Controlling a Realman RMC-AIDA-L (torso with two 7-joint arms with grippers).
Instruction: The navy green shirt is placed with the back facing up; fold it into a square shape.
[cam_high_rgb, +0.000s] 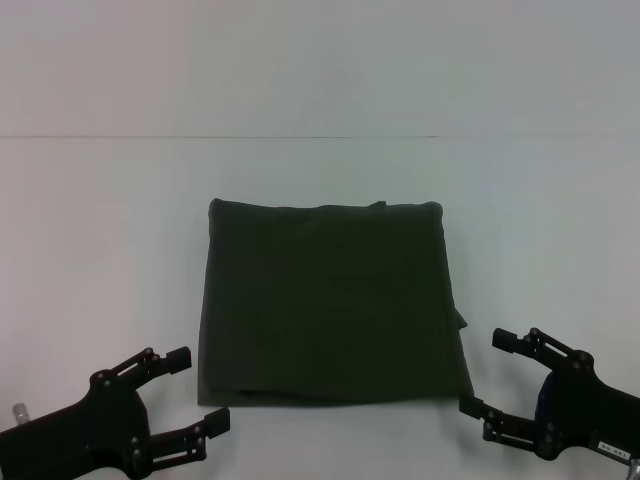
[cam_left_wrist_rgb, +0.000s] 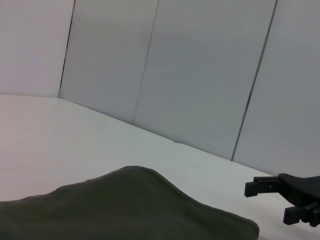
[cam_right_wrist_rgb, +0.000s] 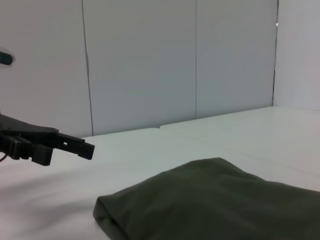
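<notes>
The left gripper (cam_high_rgb: 195, 392) sits at seven o'clock, jaws released and empty, just off the shirt's near corner. The shirt (cam_high_rgb: 330, 300) lies centre-table, already a rough square. At five o'clock the right gripper (cam_high_rgb: 488, 372) likewise gapes empty, apparently clear of a finished fold.

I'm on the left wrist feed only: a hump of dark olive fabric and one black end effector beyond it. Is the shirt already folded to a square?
Observer: From the head view, the dark olive-green soft-fabric shirt lies as a roughly square folded block on the white table.
Operator: Where is my own left end effector?
Observer: The left end effector sits open off the shirt's near left corner, not touching it.
Operator: And the other one?
Observer: The right end effector is open at the near right corner; its lower fingertip sits right at the fabric edge.
</notes>
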